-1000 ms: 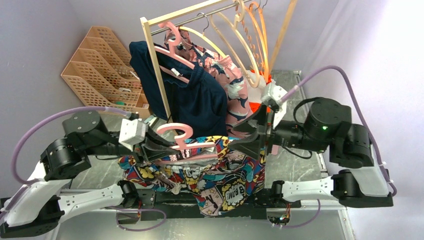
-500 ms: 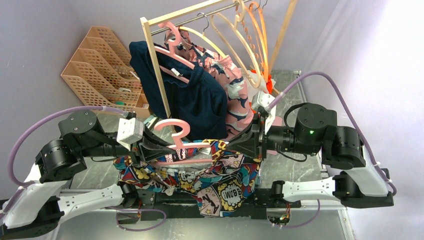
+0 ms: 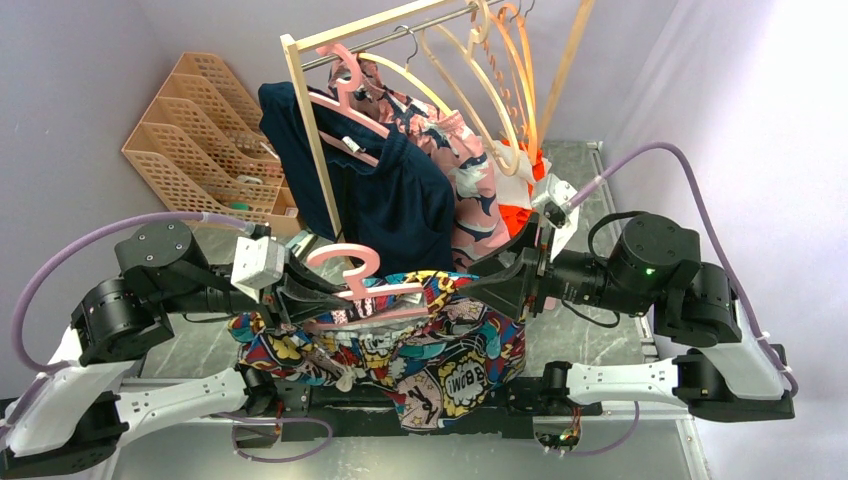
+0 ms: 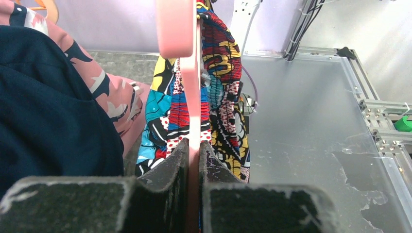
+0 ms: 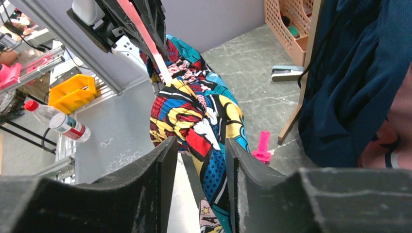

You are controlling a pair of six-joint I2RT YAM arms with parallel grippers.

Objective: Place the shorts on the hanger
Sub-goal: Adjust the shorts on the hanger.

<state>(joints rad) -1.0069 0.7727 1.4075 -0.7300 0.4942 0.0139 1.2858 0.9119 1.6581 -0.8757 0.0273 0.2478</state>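
1. Pale-pink plastic clothes hanger [image 4: 190,97], stiff and light, is clamped edge-on between the fingers of the left end effector [image 4: 193,145], so it should hold steady.
2. Comic-print fabric shorts [image 3: 450,370] hang on both sides of the hanger above the grey counter [image 4: 301,126]. They look soft and limp and will likely slide.
3. The right end effector [image 5: 197,145] has its fingers apart at the shorts' edge. The gathered waistband looks like the best place to grip.

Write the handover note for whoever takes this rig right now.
Left gripper: jaws shut on the hanger, holding it up.
Right gripper: jaws apart at the shorts, no clear grip.
Shorts: only partly on the hanger, fabric on both sides of it.
Done: shorts appear to be partly on the hanger.
Left: probably pull the waistband over the hanger's free end, then let go.
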